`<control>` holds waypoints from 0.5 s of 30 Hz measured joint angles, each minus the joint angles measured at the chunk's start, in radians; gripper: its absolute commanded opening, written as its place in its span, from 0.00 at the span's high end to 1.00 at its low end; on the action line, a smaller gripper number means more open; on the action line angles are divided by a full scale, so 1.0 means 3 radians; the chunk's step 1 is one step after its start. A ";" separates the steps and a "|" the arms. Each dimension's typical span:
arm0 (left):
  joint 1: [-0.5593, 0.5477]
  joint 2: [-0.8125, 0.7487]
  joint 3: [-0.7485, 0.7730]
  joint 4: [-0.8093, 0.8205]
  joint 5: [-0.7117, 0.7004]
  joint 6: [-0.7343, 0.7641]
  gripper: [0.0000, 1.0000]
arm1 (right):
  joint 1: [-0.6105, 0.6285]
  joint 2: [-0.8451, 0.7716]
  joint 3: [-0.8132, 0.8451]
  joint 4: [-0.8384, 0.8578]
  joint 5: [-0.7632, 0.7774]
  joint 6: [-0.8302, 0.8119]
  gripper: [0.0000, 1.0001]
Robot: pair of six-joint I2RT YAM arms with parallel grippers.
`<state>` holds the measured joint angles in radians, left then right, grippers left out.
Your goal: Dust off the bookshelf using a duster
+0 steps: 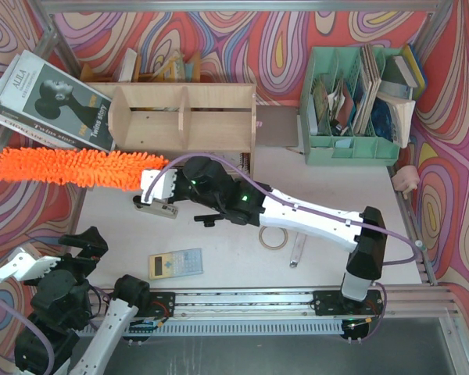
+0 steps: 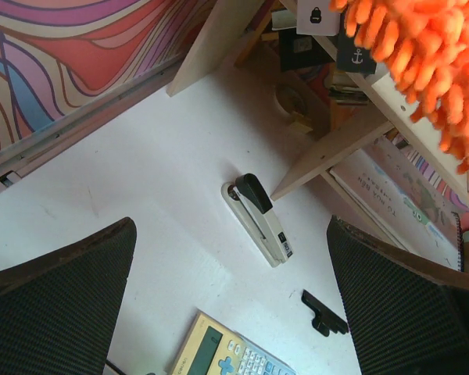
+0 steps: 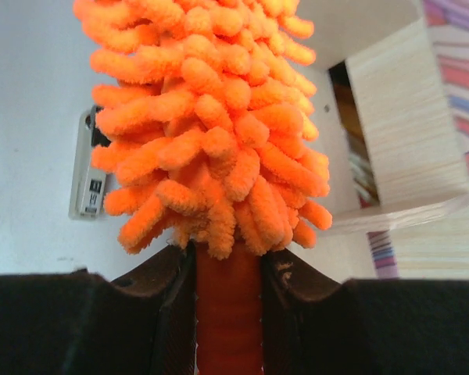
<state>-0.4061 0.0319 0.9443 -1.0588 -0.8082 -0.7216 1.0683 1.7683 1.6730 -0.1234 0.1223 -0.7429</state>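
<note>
The bright-orange fluffy duster (image 1: 70, 166) lies level in the air, in front of and to the left of the light plywood bookshelf (image 1: 184, 117). Its far end reaches past the shelf's left panel. My right gripper (image 1: 158, 185) is shut on the duster's orange handle (image 3: 227, 312), just below the fluff (image 3: 211, 117). The shelf's side panel (image 3: 406, 141) shows at the right of the right wrist view. My left gripper (image 2: 230, 297) stands wide open near the table's front-left corner with nothing between its fingers. Above it hang duster strands (image 2: 422, 62) and a shelf panel (image 2: 336, 148).
A stapler (image 1: 158, 208) lies under the right gripper, a black clip (image 1: 207, 221) beside it. A calculator (image 1: 176, 263), a tape roll (image 1: 273, 237) and a small metal tool (image 1: 295, 251) lie nearer the front. A magazine (image 1: 47, 98) leans back left; a mint-green organizer (image 1: 352, 109) stands back right.
</note>
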 measured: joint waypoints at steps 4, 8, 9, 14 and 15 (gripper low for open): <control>0.0000 0.0000 0.0000 0.0000 0.0000 -0.0003 0.02 | 0.0086 -0.0024 0.0168 0.0020 0.0017 -0.0058 1.00; 0.0000 0.0000 -0.0001 0.0000 0.0000 -0.0003 0.02 | 0.0081 -0.0028 0.0139 0.0015 0.0038 -0.0117 1.00; 0.0000 0.0000 -0.0001 0.0000 0.0000 -0.0003 0.02 | 0.0081 -0.0028 0.0113 0.0025 0.0053 -0.0123 1.00; 0.0000 0.0000 -0.0001 0.0000 0.0000 -0.0003 0.02 | 0.0084 -0.0029 -0.0184 0.0148 0.0174 -0.0125 1.00; 0.0000 0.0000 -0.0001 0.0000 0.0000 -0.0003 0.02 | 0.0084 -0.0029 -0.0240 0.0174 0.0206 -0.0120 1.00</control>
<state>-0.4061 0.0319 0.9440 -1.0588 -0.8082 -0.7223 1.0935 1.7596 1.6009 -0.0711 0.1841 -0.7788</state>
